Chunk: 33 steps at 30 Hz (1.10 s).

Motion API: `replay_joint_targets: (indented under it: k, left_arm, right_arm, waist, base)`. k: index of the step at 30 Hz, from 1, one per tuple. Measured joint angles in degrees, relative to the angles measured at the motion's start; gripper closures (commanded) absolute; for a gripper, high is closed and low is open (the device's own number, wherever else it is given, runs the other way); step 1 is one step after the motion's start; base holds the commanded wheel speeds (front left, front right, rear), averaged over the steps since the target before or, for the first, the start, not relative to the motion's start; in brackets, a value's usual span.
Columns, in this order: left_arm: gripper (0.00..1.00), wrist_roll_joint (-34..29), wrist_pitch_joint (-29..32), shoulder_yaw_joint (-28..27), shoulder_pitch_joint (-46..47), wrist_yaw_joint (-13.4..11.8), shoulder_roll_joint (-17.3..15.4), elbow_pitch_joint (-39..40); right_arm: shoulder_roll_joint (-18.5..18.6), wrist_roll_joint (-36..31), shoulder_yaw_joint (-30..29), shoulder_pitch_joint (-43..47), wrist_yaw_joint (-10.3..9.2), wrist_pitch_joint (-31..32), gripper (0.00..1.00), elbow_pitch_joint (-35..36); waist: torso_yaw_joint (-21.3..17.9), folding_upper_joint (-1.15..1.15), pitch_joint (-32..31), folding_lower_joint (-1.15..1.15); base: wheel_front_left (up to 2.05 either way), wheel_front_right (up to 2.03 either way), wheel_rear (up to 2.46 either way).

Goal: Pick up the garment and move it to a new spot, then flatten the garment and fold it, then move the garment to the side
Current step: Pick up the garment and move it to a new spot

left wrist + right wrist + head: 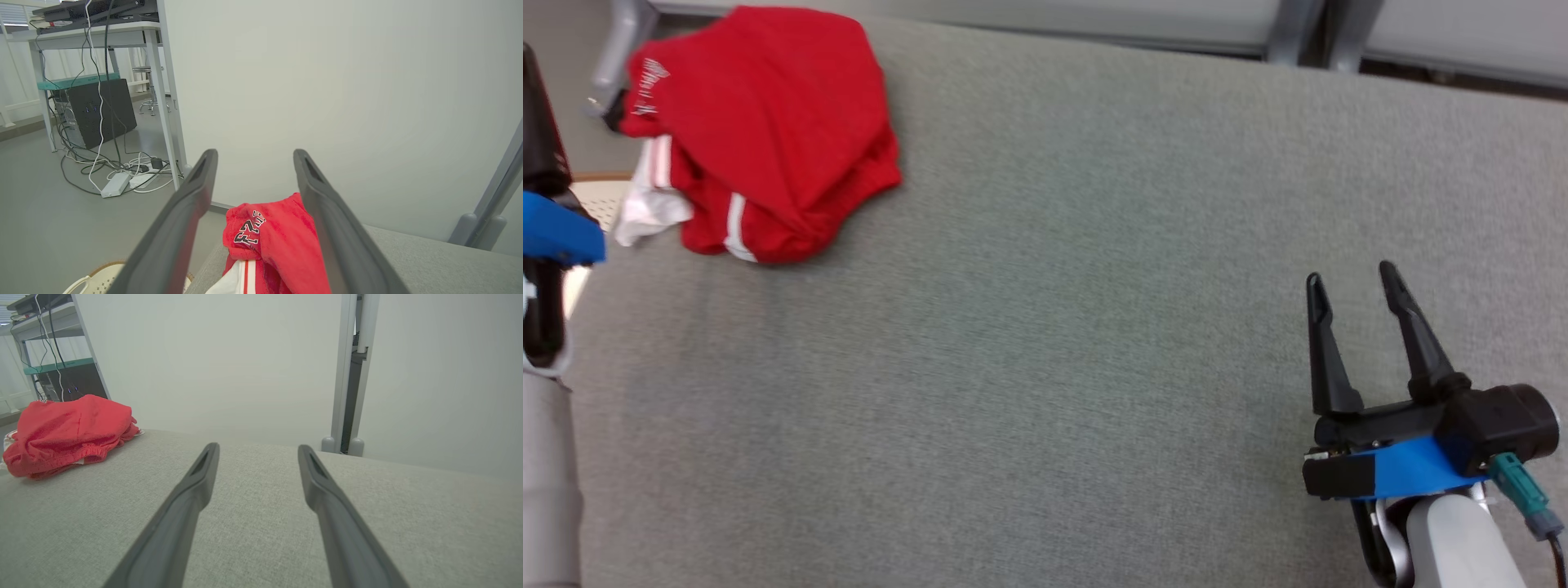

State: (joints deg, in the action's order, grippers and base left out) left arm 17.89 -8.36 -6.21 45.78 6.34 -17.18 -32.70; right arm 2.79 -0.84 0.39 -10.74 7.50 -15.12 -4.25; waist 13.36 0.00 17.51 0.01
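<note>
A grey cloth-covered tabletop (1045,367) spans the head view; a crumpled red knit garment with white stripes (768,131) lies heaped in the upper left of the frame, at the table's edge; the right gripper (1350,276) sits lower right, well apart from it, fingers spread and empty; the left gripper (255,153) is likewise released in its wrist view, the garment showing between its fingers at bottom centre.

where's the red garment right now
In the head view the red garment lies bunched at the far left corner of the grey table, just ahead of the open left gripper.
</note>
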Motion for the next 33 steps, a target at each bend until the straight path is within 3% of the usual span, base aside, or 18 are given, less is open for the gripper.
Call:
replay_joint_targets:
  k: [5,12,25,26,27,33]
  left_arm:
    - [0.00,2.4,4.1,-0.7,6.0,0.4,-1.6,-8.8]
    - [0.00,6.0,9.4,-0.5,9.8,0.7,-1.0,-19.3]
    - [0.02,8.8,8.4,2.6,11.9,1.0,0.4,-27.4]
    - [0.70,8.8,8.2,3.0,12.0,1.0,0.4,-27.6]
    - [1.00,8.9,8.0,3.3,12.0,1.0,0.3,-27.9]
    - [1.00,9.9,6.3,5.4,12.6,1.0,-0.4,-28.8]
  right_arm:
    - [0.0,-1.5,-0.8,-1.2,0.00,0.0,0.00,3.1]
    - [0.0,-2.1,-1.3,-2.2,0.00,0.0,0.00,6.2]
    - [0.0,-2.9,-1.1,-3.4,0.00,0.0,0.00,6.9]
    - [0.0,-2.9,-1.1,-3.5,0.00,0.0,0.00,6.9]
    - [0.0,-2.9,-1.1,-3.5,0.00,0.0,0.00,6.9]
    - [0.0,-2.6,-1.2,-3.5,0.00,0.0,0.00,6.4]
  waist:
    - [-2.9,0.00,4.8,0.00]
    - [-5.5,0.00,10.0,0.00]
    - [-6.3,0.00,13.3,0.00]
    - [-6.4,0.00,13.3,0.00]
    - [-6.5,0.00,13.2,0.00]
    - [-7.1,0.00,11.9,-0.01]
  base:
    - [0.00,0.00,0.00]
    - [0.00,0.00,0.00]
    - [0.00,0.00,0.00]
    - [0.00,0.00,0.00]
    - [0.00,0.00,0.00]
    - [0.00,0.00,0.00]
